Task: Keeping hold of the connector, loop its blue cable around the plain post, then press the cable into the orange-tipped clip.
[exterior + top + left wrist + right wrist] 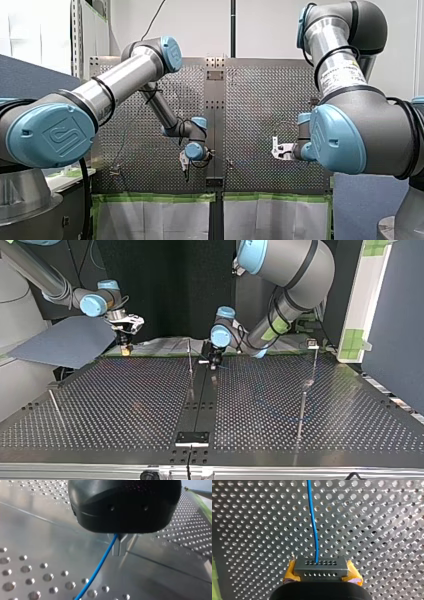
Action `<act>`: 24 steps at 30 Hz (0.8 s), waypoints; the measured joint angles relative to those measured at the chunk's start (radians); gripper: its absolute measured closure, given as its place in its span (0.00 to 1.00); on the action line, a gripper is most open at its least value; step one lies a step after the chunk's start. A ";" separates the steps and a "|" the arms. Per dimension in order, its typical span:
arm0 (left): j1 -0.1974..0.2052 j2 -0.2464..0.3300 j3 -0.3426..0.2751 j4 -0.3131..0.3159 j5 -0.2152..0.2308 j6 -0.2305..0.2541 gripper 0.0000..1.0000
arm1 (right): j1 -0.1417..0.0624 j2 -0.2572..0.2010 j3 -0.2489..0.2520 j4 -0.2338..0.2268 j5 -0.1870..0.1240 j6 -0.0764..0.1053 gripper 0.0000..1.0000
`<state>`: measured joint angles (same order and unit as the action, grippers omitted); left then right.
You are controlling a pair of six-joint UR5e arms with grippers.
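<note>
**Held at two places**

My right gripper [322, 573] clamps the grey, hole-dotted connector block [322, 565] between its yellow pads [289, 574], above the perforated metal table [382, 530]. The thin blue cable [313, 522] runs ahead from the block. My left gripper [120, 548] has its metal fingers [117, 550] closed narrow on this cable.

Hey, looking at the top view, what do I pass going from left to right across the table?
Thin rod → my right arm's hand → slim upright post → my left arm's hand → tall post near the right edge.
</note>
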<state>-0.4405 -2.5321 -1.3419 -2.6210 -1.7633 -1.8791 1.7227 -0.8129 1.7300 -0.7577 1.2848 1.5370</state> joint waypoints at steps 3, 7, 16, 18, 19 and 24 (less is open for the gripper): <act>0.005 0.000 0.000 0.001 0.001 0.000 1.00 | -0.003 0.001 -0.013 0.006 -0.004 0.002 1.00; 0.008 0.000 0.000 0.003 0.002 0.000 1.00 | -0.008 0.013 -0.036 0.017 -0.011 0.002 1.00; 0.009 0.000 0.000 0.005 0.003 0.001 1.00 | -0.009 0.098 -0.113 0.079 -0.014 -0.018 1.00; 0.009 0.000 0.000 0.005 0.003 0.002 1.00 | -0.008 0.111 -0.129 0.089 -0.014 -0.020 1.00; 0.009 0.000 0.000 0.005 0.003 0.002 1.00 | -0.008 0.114 -0.135 0.091 -0.015 -0.020 1.00; 0.009 0.000 0.000 0.005 0.004 0.002 1.00 | -0.008 0.134 -0.181 0.105 -0.019 -0.019 1.00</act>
<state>-0.4312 -2.5324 -1.3419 -2.6158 -1.7590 -1.8772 1.7143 -0.6792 1.5488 -0.6528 1.2655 1.5176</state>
